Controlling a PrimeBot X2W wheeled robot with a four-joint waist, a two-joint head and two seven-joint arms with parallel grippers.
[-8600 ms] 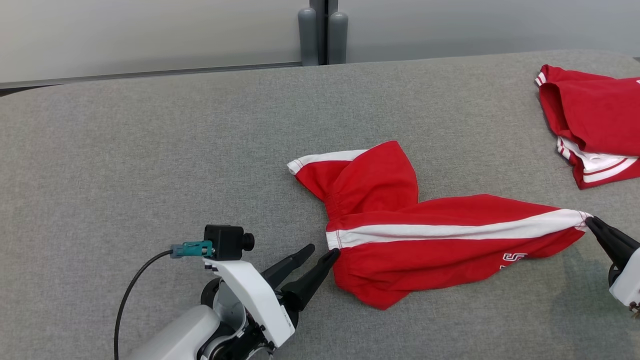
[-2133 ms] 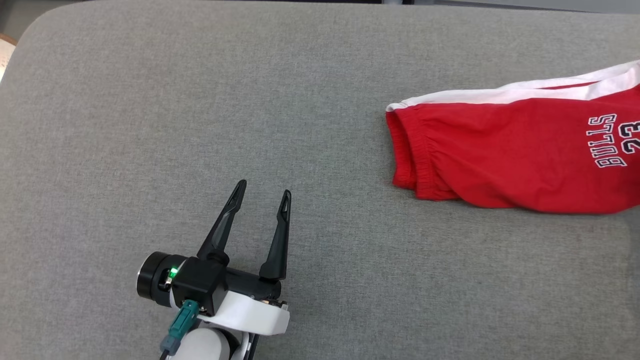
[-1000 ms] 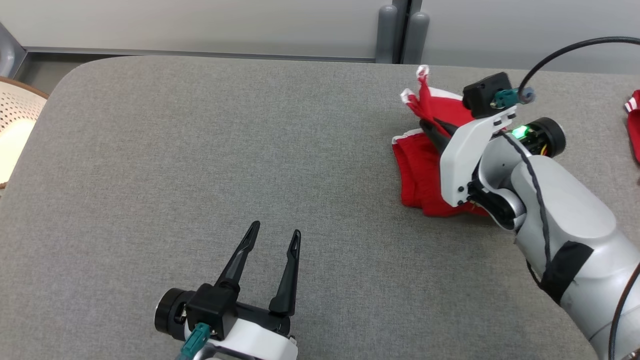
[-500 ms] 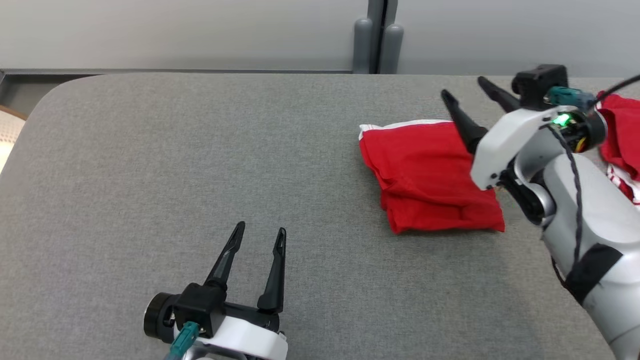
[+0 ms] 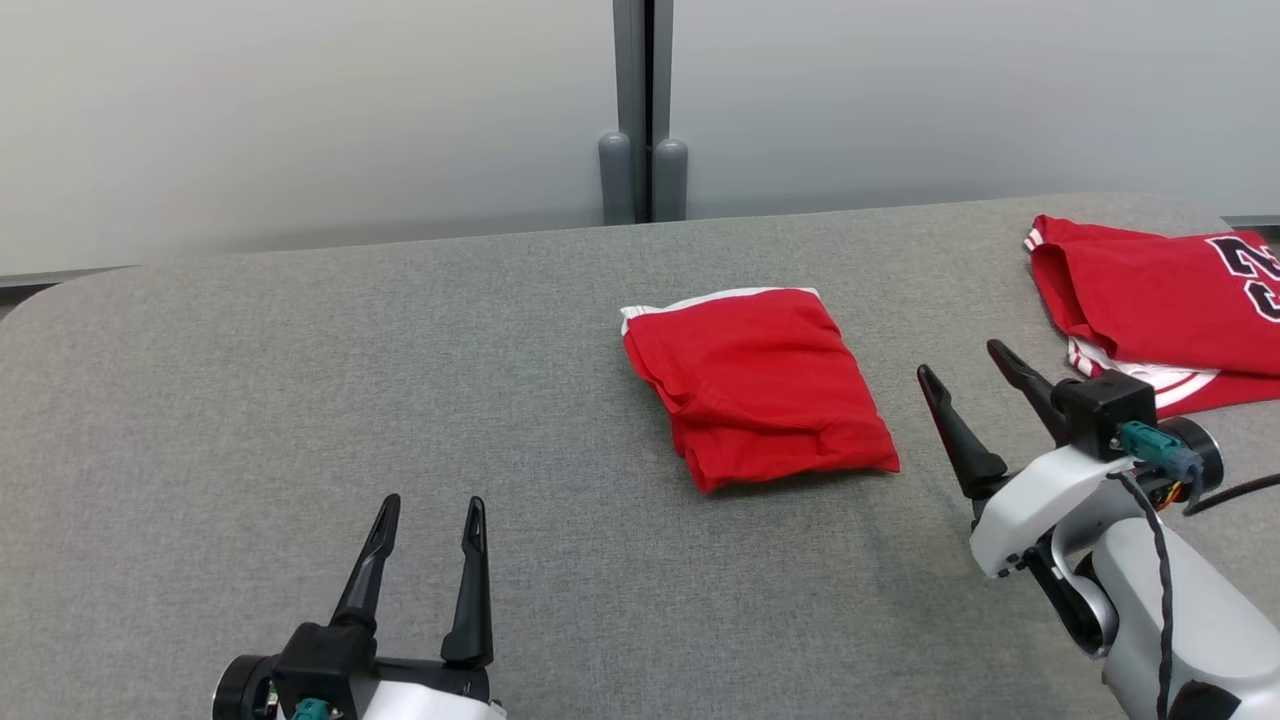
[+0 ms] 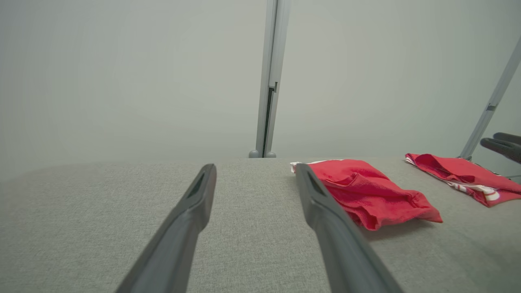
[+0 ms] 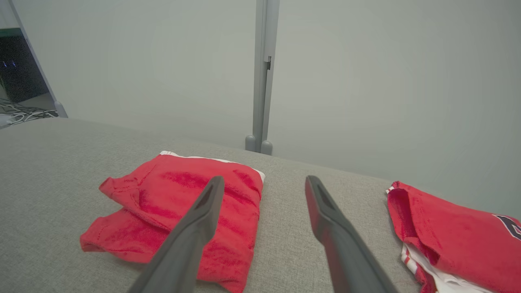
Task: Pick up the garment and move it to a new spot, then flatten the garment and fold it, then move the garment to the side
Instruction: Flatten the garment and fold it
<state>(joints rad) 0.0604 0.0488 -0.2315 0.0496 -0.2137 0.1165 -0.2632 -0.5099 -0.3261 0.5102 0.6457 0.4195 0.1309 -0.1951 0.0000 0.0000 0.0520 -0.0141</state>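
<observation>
The garment (image 5: 760,385) lies folded into a compact red bundle with a white strip along its far edge, at the middle of the grey table (image 5: 300,400). It also shows in the left wrist view, garment (image 6: 366,191), and in the right wrist view, garment (image 7: 154,191). My right gripper (image 5: 961,360) stands open just right of it, apart from the cloth, right gripper (image 7: 264,179) holding nothing. My left gripper (image 5: 432,503) is open near the front edge, well left of the bundle, left gripper (image 6: 255,169) empty.
A red jersey with large black numbers (image 5: 1150,300) lies at the table's far right, jersey (image 7: 447,228). A grey wall with a vertical post (image 5: 645,180) runs behind the table. Bare grey surface spreads to the left and in front of the bundle.
My right gripper let go of the garment after the fold, opened, and drew back to the right and toward me. The head camera shifted. The left gripper stayed open.
</observation>
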